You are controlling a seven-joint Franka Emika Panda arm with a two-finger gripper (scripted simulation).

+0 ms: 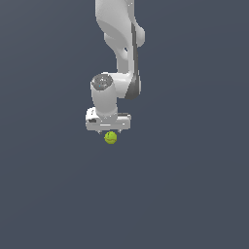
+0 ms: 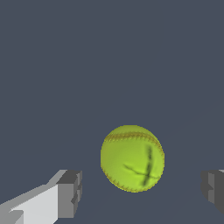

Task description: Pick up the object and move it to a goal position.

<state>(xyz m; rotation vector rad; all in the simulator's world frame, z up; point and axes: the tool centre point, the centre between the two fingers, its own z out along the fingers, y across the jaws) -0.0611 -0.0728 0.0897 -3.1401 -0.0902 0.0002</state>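
Ball [image 2: 132, 158], yellow-green with a reddish seam, lies on the flat grey floor [image 1: 194, 194] right under the gripper [image 2: 140, 192], between its spread fingers [image 2: 70, 194] and touching neither; arm [image 1: 121, 48] stands above

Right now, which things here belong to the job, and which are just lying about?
Part of the job:
- yellow-green ball, red stitched seam
- gripper, open, fingers either side of the ball, not touching

Just lying about:
- nothing else shows; only plain dark ground
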